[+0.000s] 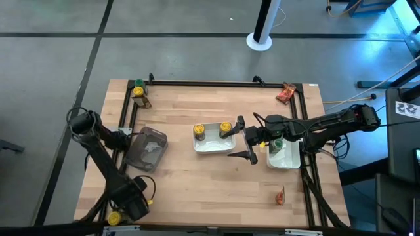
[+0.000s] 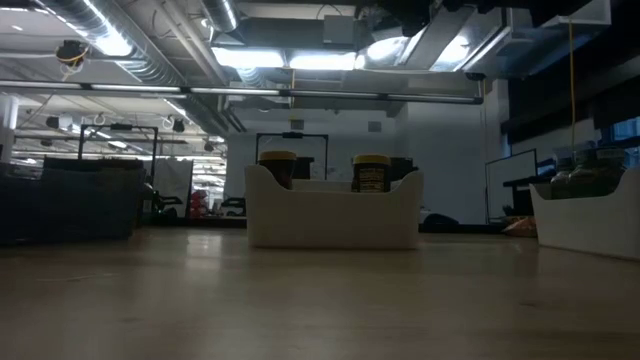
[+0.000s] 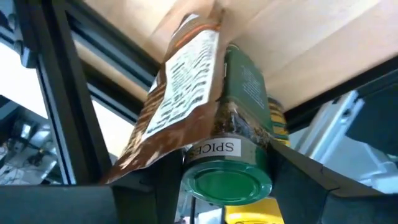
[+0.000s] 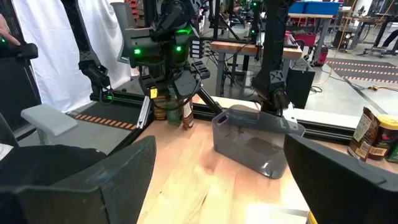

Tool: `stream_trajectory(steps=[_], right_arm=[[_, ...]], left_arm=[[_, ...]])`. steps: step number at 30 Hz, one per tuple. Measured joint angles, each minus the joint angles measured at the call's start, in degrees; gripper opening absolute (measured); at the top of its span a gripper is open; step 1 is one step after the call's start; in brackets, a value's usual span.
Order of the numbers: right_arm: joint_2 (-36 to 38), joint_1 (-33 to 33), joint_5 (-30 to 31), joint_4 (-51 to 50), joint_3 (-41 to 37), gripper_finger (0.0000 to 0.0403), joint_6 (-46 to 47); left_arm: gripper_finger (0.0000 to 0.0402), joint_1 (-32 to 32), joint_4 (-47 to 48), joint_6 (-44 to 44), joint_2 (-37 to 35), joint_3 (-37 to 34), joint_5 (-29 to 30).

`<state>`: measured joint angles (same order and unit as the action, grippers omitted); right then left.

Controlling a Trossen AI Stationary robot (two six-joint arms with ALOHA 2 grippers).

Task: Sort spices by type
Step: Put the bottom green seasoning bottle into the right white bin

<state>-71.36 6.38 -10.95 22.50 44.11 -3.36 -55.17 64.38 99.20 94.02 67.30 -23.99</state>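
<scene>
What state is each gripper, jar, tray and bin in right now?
Left gripper: fingers closed on green-lidded spice jar.
Right gripper: fingers open, empty.
Two yellow-lidded spice jars: upright in middle white rectangular tray.
Right white rectangular tray: holds another green-lidded jar.
Clear grey plastic bin: upright.

You work over a light wooden surface (image 1: 197,183) edged by a black metal frame (image 1: 216,82), standing on a grey floor (image 1: 164,52) crossed by dark seams. A white post base (image 1: 259,41) sits just beyond it. Across the room you see bright ceiling lights (image 2: 300,60), exposed ducts (image 2: 130,50), a white curtain (image 4: 43,68) and workbenches (image 4: 249,46).
</scene>
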Motion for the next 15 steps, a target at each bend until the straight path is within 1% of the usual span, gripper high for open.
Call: stream_trajectory(steps=[7,11,15], right_arm=[[0.01,0.00,-0.01,-0.06,-0.01,0.0351,0.00],[0.00,0.00,-0.01,-0.06,-0.01,0.0351,-0.01],[0.01,0.02,0.01,-0.08,-0.01,0.0351,-0.02]], left_arm=[[0.0185,2.28,-0.44,-1.38,-0.02,1.68,-0.16],[0.0186,3.83,-0.54,-2.69,-0.04,2.80,1.85],[0.0185,5.98,-0.78,-4.09,-0.04,3.35,2.34]])
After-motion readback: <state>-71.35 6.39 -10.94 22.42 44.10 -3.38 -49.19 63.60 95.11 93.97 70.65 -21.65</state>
